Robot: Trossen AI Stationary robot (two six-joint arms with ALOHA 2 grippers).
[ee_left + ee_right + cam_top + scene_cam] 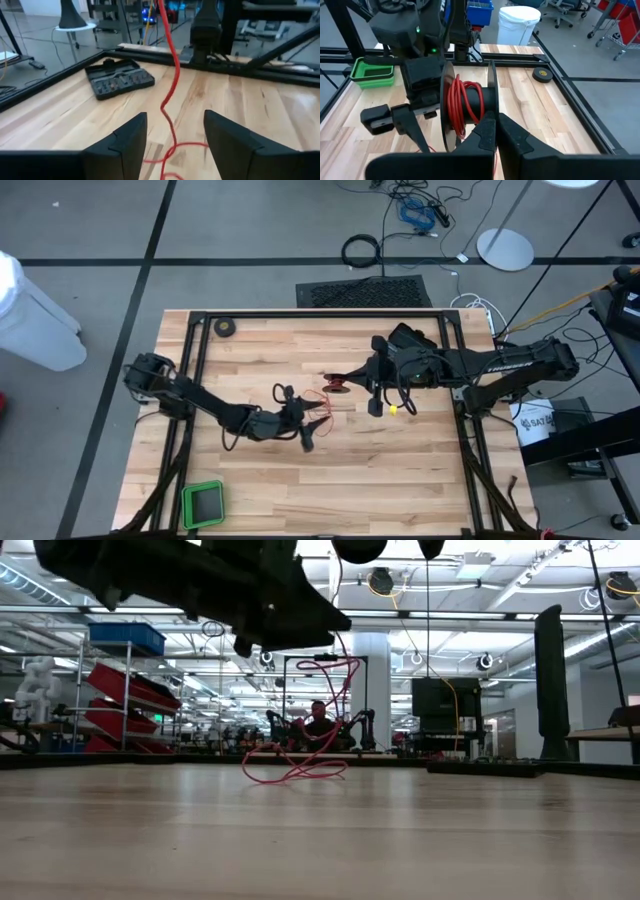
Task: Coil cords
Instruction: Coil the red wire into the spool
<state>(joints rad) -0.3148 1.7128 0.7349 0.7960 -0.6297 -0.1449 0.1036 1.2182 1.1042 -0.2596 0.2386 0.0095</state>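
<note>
Both arms are dark, jointed and matte black, with black cables looped along their links. The right arm (500, 365), at the right of the high frame, carries pale lettering on its forearm. The left claw (172, 145) shows two broad, wedge-shaped black fingers (125, 145). A green light glows on the left arm's wrist housing (417, 31).

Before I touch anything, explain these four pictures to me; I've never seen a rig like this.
Two dark robot arms work at a wooden table. One picture looks straight down, one looks level across the tabletop, and one comes from each arm's wrist. The right tool is shut on a black reel wound with red wire, held above the table. The wire hangs down and lies in loose loops on the wood. The left tool stands open with the wire running between its fingers. Also on the table: a green tray, a black tape roll and a dark case.
</note>
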